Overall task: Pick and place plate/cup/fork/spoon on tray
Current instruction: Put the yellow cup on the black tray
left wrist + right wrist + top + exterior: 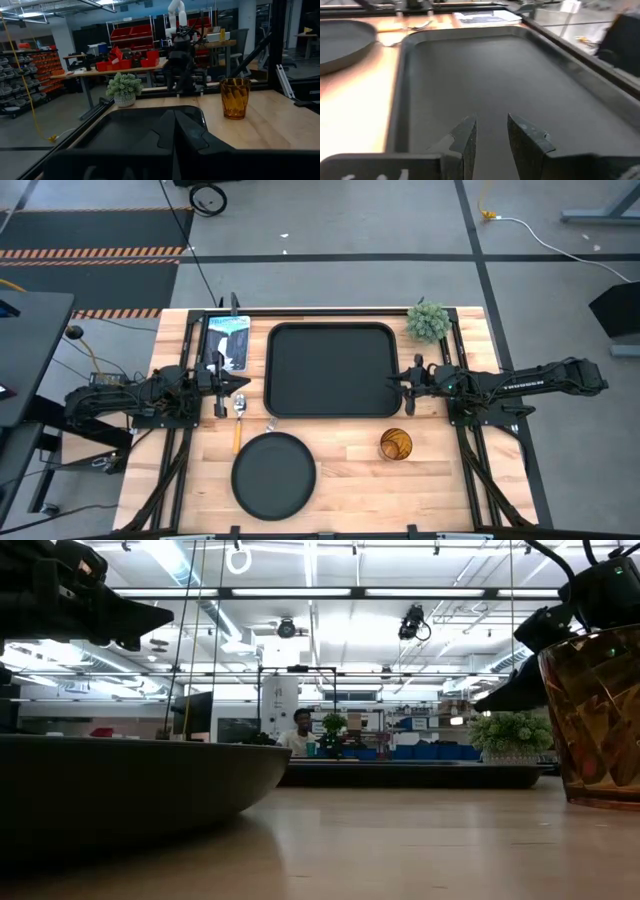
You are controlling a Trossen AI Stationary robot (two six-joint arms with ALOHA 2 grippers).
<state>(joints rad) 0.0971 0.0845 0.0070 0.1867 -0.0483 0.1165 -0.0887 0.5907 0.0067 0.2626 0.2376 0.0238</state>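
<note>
The black tray point(330, 370) lies at the table's middle, toward the far side. The round black plate point(274, 473) rests flat near the front edge. The amber cup point(396, 444) stands upright right of the plate and also shows in the left wrist view point(235, 97). The orange-handled spoon point(237, 430) lies on the wood left of the tray, and the silver fork point(269, 423) shows between plate and tray. My left gripper point(240, 385) hovers shut off the tray's left edge. My right gripper point(402, 380) hovers over the tray's right edge, its fingers point(492, 132) a little apart and empty.
A small green potted plant point(428, 321) stands at the far right corner. A printed booklet point(228, 340) lies left of the tray at the far side. Bare wood point(350, 480) lies between the plate and the cup. A person point(300, 730) sits far behind the table.
</note>
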